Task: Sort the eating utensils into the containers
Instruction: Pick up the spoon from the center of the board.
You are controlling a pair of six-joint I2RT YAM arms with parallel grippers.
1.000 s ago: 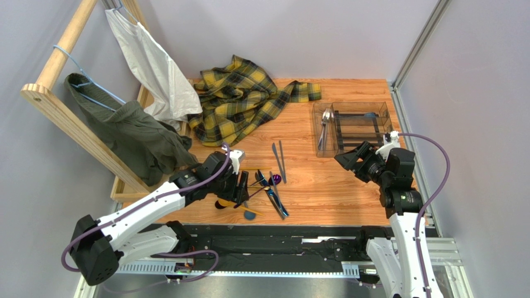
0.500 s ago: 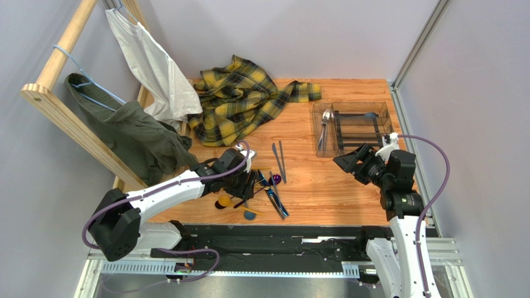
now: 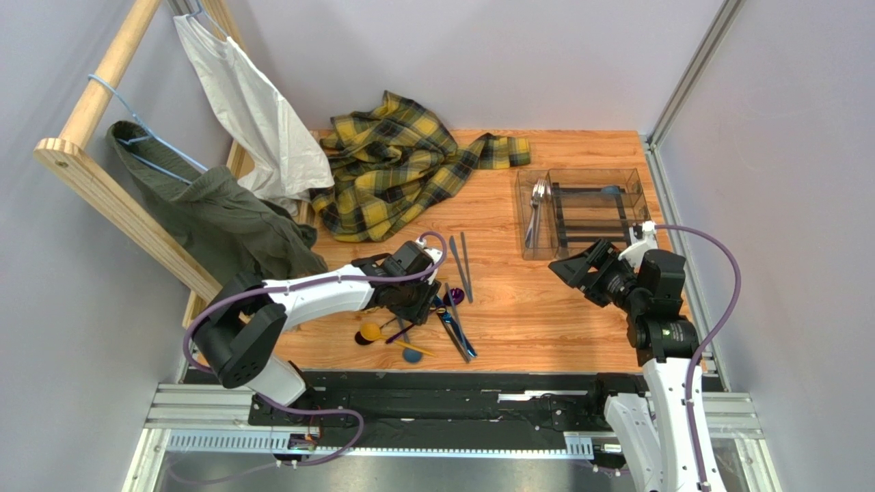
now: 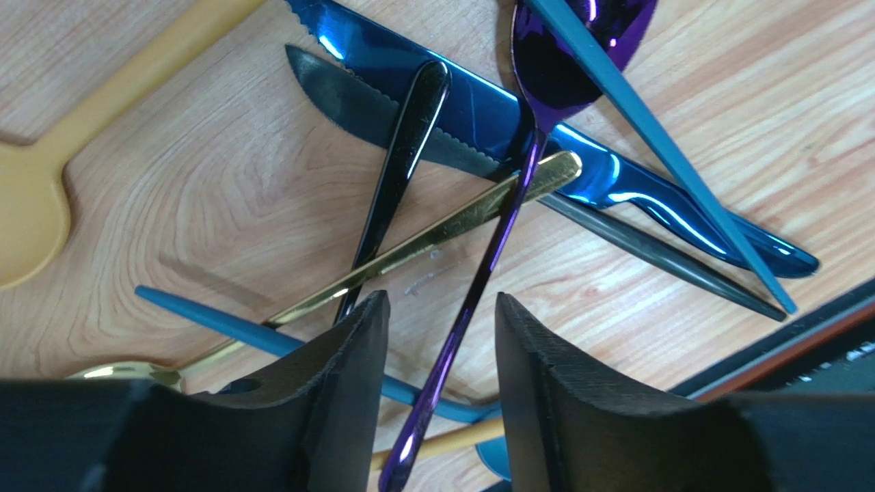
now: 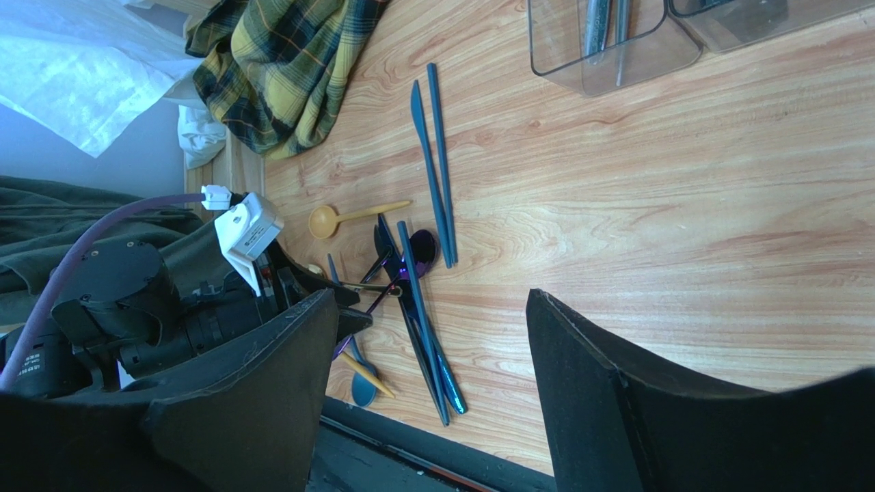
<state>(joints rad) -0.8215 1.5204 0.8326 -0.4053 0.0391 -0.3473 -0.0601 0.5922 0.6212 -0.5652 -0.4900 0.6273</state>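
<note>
A heap of crossed utensils (image 3: 436,313) lies near the table's front edge. My left gripper (image 4: 442,302) is low over it. The jaws are open, one on each side of the thin handle of an iridescent purple spoon (image 4: 544,82), with a gap left on either side. Under that spoon lie a blue knife (image 4: 483,113), a gold spoon handle (image 4: 452,226), a dark grey knife (image 4: 637,241) and a teal stick (image 4: 657,133). The clear compartment tray (image 3: 642,195) at the back right holds silver pieces. In front of the tray my right gripper (image 3: 571,269) hovers open and empty.
Two dark slim pieces (image 3: 460,261) lie apart from the heap. A yellow plaid shirt (image 3: 401,169) is bunched at the back. At the left, a wooden rack (image 3: 103,174) carries a green garment (image 3: 221,231) and a white cloth (image 3: 246,103). A black rail (image 3: 442,395) runs along the front edge.
My left arm has reached rightward onto the utensil heap. Its jaws have narrowed around the purple spoon's handle. The right arm has barely shifted.
</note>
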